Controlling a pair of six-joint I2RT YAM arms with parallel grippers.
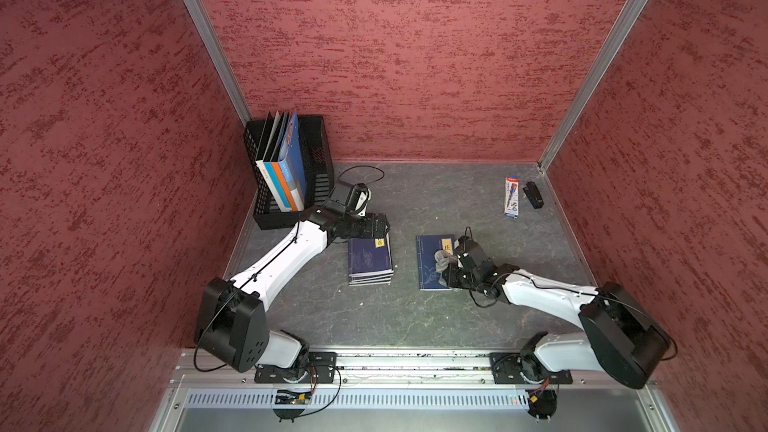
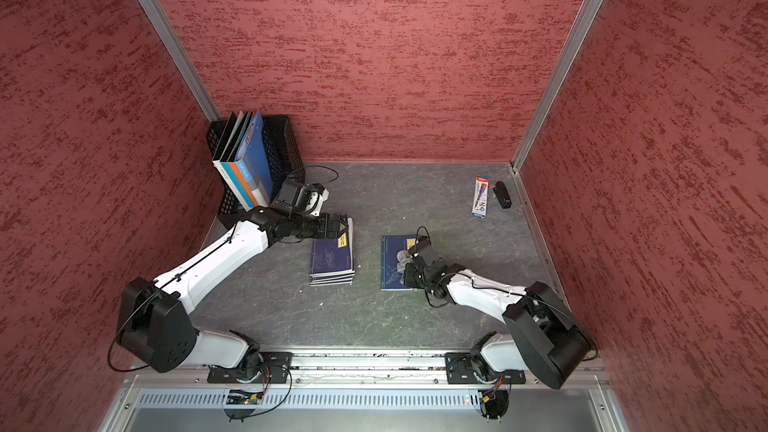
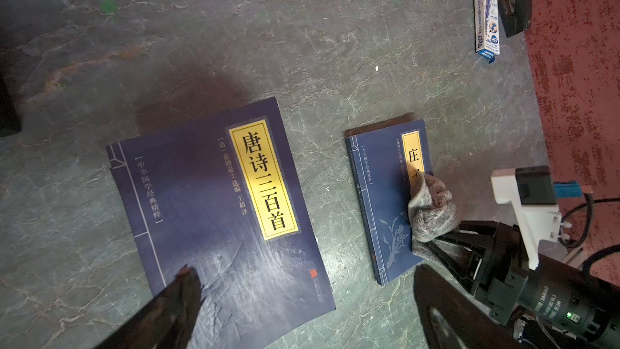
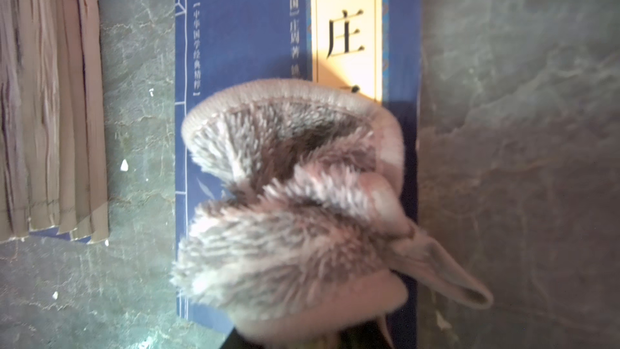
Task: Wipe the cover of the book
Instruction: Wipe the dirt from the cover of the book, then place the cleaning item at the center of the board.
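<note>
Red textured walls (image 1: 395,56) were seen enclosing a grey marbled bench (image 1: 436,201). One blue book (image 1: 428,259) was laid flat right of centre, apart from a stack (image 1: 370,261) of similar blue books, four or five as far as could be counted. One grey fuzzy cloth (image 4: 288,203) was bunched on the single book's cover, over the lower end of its yellow title label (image 4: 345,28). In the far left corner one black mesh file holder (image 1: 320,147) was filled with several upright folders (image 1: 286,168); one pencil box (image 1: 512,197) and one small black object (image 1: 534,194) were placed just beside each other far right. Two arms were counted. The left was stretched forward, its left claw (image 3: 305,273) held over the stack with jaws wide apart and nothing between them. The right was bent low and inward, its right claw (image 1: 449,268) clamped on the cloth.
</note>
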